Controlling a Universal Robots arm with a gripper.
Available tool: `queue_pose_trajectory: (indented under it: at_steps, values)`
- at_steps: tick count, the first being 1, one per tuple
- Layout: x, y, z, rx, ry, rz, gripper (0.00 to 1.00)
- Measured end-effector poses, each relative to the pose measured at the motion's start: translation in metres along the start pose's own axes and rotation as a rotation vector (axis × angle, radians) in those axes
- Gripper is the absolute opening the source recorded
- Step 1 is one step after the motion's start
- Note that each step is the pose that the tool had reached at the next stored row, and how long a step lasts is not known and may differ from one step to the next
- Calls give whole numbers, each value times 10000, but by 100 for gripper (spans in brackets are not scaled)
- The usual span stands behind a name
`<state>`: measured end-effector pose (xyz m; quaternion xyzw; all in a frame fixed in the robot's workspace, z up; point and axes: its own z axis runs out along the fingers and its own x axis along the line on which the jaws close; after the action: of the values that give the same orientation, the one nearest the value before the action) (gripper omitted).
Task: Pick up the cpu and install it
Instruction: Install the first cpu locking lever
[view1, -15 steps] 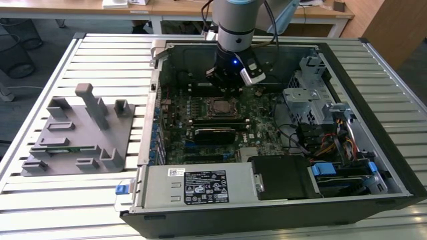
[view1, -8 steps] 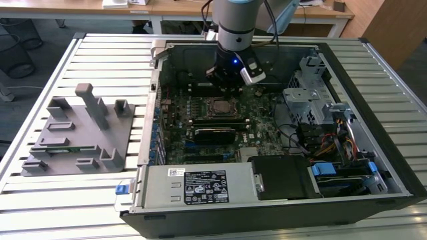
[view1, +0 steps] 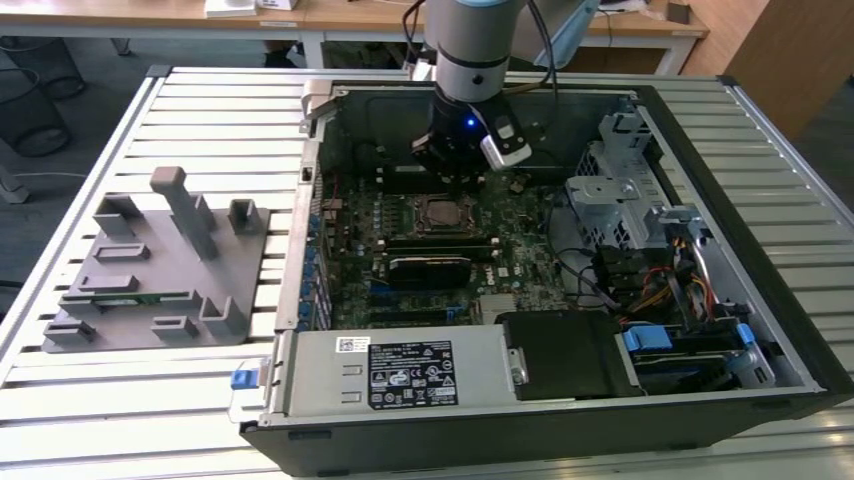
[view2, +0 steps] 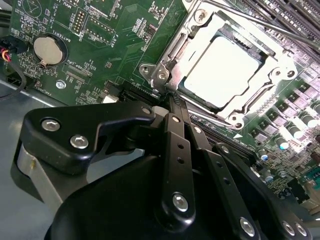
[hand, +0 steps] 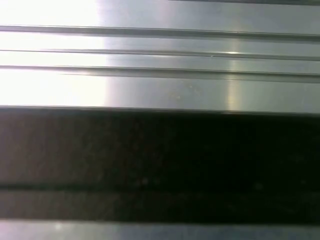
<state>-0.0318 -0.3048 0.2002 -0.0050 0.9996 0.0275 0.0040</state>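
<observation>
1. Silvery-grey and flat, the cpu (view2: 222, 70) lies seated in the socket frame (view2: 172, 55) on the motherboard (view2: 100, 35) in the second wrist view; in the exterior view it sits at the board's centre (view1: 437, 212), inside the computer case (view1: 787, 330).
2. From the gripper (view2: 172, 97), whose fingers meet in a closed point holding nothing, the chip lies at about 1 o'clock in the second wrist view, just past the frame's near corner and apart from the fingertips.
3. In the exterior view the gripper (view1: 451, 180) hangs above the board, with the chip at about 6 o'clock from it and close by. I judge the chip already placed, the closed tip being nearest the socket's edge rather than the chip's top.
4. A round coin battery (view2: 46, 50) sits at 10 o'clock from the fingertips.
5. Outside the case, a grey parts tray (view1: 154, 270) rests on the slatted table (view1: 200, 110), well apart at 9 o'clock.
</observation>
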Motion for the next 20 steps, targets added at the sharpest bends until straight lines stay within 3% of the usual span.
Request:
queue_pose_trajectory:
  at_steps: [9,20]
  values:
    - [0,-2,35,8,-1,-1,11]
    - [0,0,7,8,7,0,11]
